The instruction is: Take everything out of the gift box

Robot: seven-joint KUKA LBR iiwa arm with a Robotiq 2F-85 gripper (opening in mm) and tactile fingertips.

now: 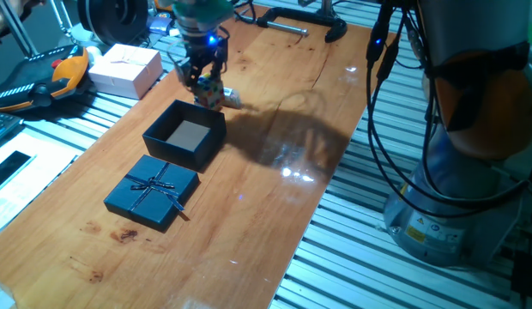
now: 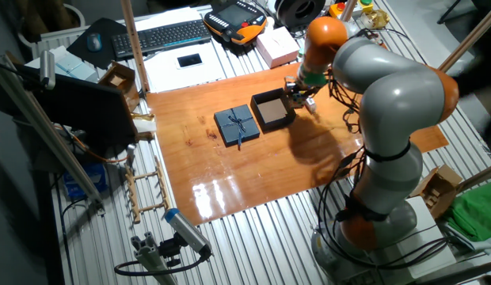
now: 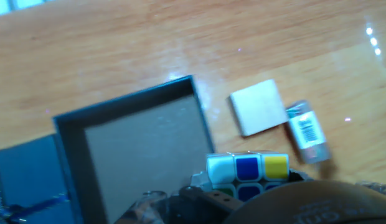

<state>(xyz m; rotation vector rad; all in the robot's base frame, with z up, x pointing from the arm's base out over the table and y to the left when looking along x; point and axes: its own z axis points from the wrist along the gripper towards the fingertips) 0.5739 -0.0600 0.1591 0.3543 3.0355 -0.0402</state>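
The navy gift box (image 1: 184, 135) stands open on the wooden table, and its brown inside is bare in the hand view (image 3: 127, 99). Its lid (image 1: 153, 190) with the ribbon bow lies beside it. My gripper (image 1: 204, 75) is shut on the multicoloured puzzle cube (image 1: 210, 93) and holds it just past the box's far edge, above the table. In the hand view the cube (image 3: 247, 169) sits between my fingers. The white block (image 3: 258, 107) lies on the table outside the box, a little beyond the cube.
A small clear item with a barcode label (image 3: 307, 132) lies right next to the white block. A pale pink box (image 1: 124, 69) stands off the table's far left corner. A keyboard (image 2: 162, 36) and a teach pendant (image 2: 234, 20) lie beyond the table.
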